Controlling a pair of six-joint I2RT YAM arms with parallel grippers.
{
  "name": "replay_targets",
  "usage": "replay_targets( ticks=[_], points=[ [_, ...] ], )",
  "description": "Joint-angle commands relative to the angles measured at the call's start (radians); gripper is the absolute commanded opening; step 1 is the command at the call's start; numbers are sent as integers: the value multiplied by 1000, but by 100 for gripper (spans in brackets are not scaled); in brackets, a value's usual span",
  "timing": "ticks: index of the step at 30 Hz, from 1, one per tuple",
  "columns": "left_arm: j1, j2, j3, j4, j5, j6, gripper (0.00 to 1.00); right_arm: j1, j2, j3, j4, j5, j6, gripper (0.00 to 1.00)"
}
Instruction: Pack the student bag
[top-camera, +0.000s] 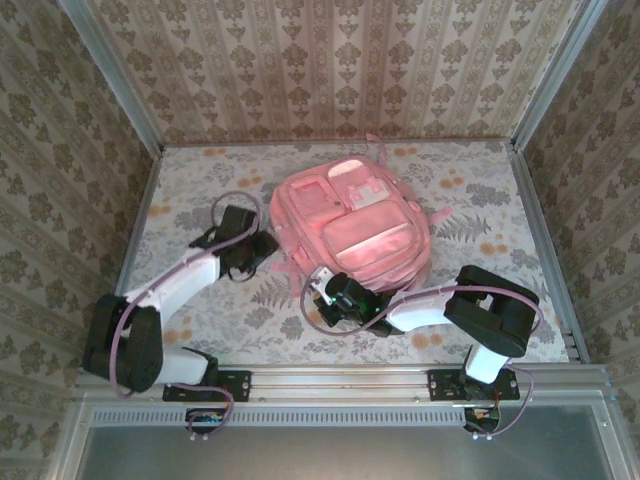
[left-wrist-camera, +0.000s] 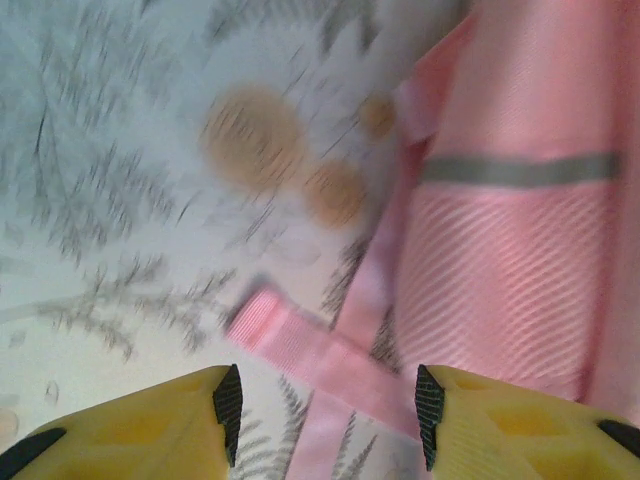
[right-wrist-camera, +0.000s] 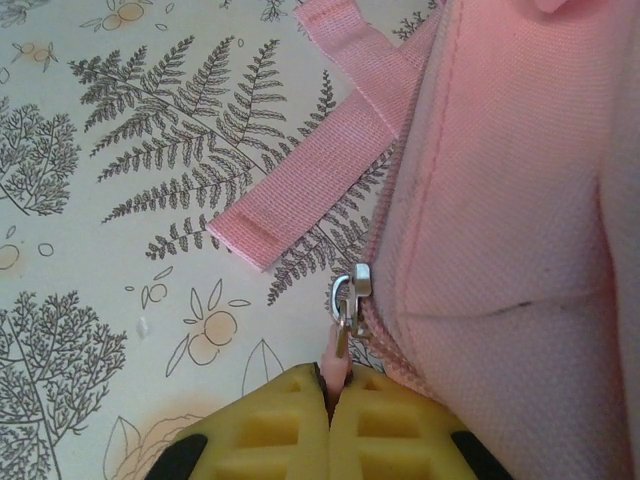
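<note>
The student bag (top-camera: 350, 225), a large pink backpack, lies flat in the middle of the table with its front pockets up. My left gripper (top-camera: 262, 245) is at the bag's left side. In the left wrist view it (left-wrist-camera: 325, 410) stands open, and a pink strap (left-wrist-camera: 300, 345) lies on the table between the yellow fingers, beside the bag's side panel (left-wrist-camera: 510, 250). My right gripper (top-camera: 325, 290) is at the bag's near left corner. There it (right-wrist-camera: 338, 385) is shut on the pink pull tab of the metal zipper slider (right-wrist-camera: 350, 290) at the bag's edge (right-wrist-camera: 520, 200).
A loose pink strap end (right-wrist-camera: 310, 190) lies flat on the fern-patterned table cover (right-wrist-camera: 120, 250) left of the zipper. Papered walls (top-camera: 330, 70) close in the back and both sides. Bare table (top-camera: 480, 200) shows right of the bag.
</note>
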Motion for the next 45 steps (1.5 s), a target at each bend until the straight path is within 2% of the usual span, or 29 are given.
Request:
replay_targets(
  ticks=[1, 5, 12, 18, 23, 29, 36, 41, 45],
  points=[
    [-28, -33, -151, 291, 83, -139, 53, -11, 18, 16, 72, -79, 52, 0],
    [-95, 17, -215, 506, 103, -143, 51, -27, 21, 8, 98, -104, 75, 0],
    [-142, 92, -289, 757, 112, -152, 44, -40, 20, 2, 103, -123, 99, 0],
    [-174, 105, -268, 749, 117, -118, 44, -51, 29, -6, 126, -137, 121, 0],
    [-203, 151, -260, 820, 143, -125, 38, -58, 46, -2, 137, -153, 133, 0],
    [-203, 89, -290, 796, 110, -91, 39, -63, 38, -15, 148, -161, 140, 0],
    [-204, 25, -295, 770, 131, -27, 35, -68, 46, -22, 171, -175, 155, 0],
    [-206, -114, -345, 717, 102, 49, 36, -83, 37, -39, 190, -185, 169, 0],
    [-210, -149, -360, 735, 114, 87, 45, -101, 36, -64, 237, -209, 204, 0]
  ],
)
